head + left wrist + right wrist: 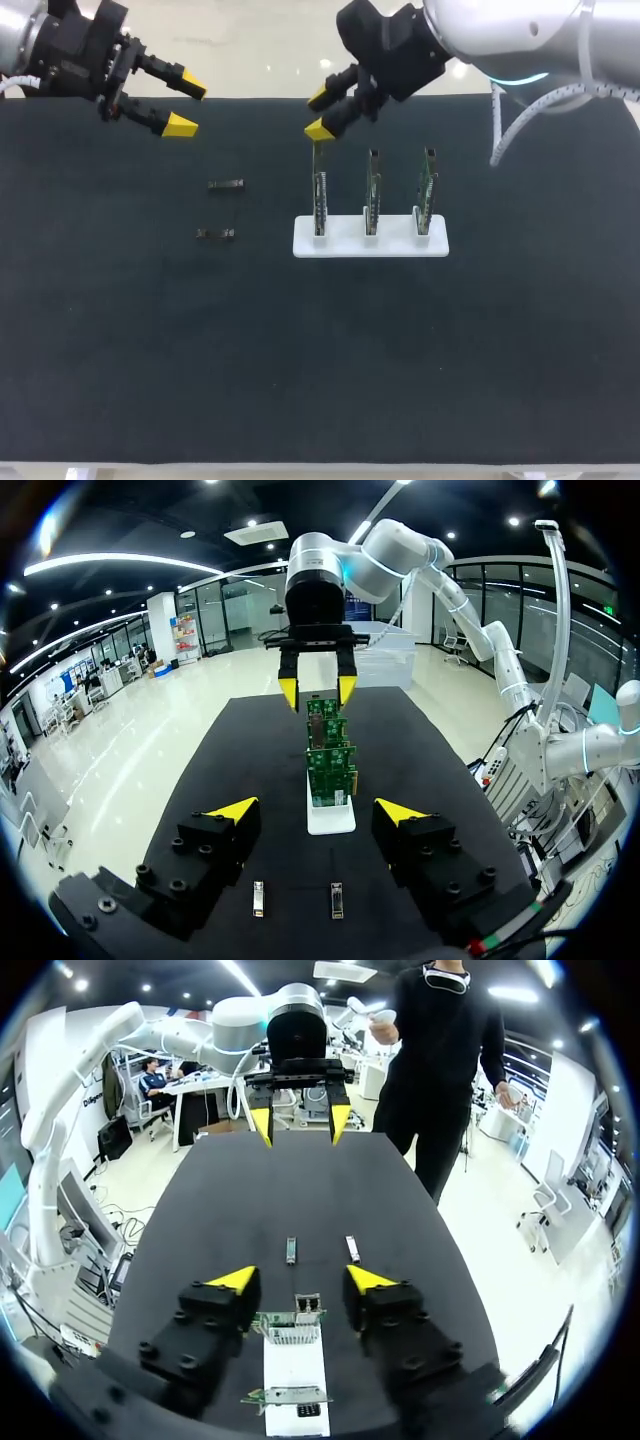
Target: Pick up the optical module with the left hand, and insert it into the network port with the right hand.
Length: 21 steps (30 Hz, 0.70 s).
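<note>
Our left hand (pixel 187 105) hangs with its fingers spread wide and nothing between them, over the far left corner of the tabletop (pixel 320 380), close to that far edge. Ahead of it and lower, the far optical module (pixel 226 185) and the near optical module (pixel 216 234) lie flat on the dark surface. They are apart from each other, with bare mat on every side of them.

Our right hand (pixel 319 113) is about half open and holds nothing. It sits near the far edge at the middle, just above the top of the leftmost of three circuit boards (pixel 320 190). It seems clear of the board, though the head view is too tight there for us to be sure.

The boards stand upright in a row on a white base (pixel 370 245), which is separated from the modules by a strip of bare mat. What looks like the network port (pixel 308 1306) sits on the board under the right hand, facing the modules. The near half of the tabletop is broad, open mat out to its edge.
</note>
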Each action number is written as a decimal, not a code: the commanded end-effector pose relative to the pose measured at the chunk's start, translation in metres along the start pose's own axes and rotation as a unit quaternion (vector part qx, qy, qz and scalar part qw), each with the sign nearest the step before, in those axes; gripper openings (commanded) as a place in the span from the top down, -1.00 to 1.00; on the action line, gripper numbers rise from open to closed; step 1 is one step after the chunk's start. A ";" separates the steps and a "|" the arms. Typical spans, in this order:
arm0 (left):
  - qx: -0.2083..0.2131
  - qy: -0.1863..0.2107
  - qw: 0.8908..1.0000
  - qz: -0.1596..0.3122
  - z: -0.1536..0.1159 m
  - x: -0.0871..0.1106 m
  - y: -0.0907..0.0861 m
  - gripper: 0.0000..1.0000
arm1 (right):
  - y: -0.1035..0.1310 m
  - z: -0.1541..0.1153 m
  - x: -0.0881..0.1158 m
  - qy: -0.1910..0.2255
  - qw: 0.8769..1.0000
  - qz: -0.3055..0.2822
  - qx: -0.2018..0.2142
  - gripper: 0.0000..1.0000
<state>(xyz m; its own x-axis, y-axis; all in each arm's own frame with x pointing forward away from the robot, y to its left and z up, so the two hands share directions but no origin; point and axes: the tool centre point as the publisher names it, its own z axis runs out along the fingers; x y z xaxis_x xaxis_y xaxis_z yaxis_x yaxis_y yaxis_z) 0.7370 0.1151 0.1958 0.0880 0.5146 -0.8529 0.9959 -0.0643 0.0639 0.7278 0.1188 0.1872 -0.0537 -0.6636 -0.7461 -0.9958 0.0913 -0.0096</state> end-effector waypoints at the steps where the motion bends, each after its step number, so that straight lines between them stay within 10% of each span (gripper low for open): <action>1: 0.001 0.001 1.000 0.000 0.000 0.000 0.001 -1.00 | 0.002 -0.004 -0.005 0.007 1.000 0.003 0.001 1.00; 21: 0.001 0.001 1.000 0.000 0.000 0.000 0.001 -1.00 | -0.001 0.000 -0.002 0.012 1.000 -0.004 0.001 1.00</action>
<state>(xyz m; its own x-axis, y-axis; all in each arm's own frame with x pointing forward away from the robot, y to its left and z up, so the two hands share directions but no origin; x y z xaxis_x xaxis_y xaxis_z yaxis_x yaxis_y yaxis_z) 0.7370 0.1151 0.1958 0.0880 0.5146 -0.8529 0.9959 -0.0643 0.0639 0.7287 0.1197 0.1904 -0.0487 -0.6825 -0.7292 -0.9960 0.0876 -0.0155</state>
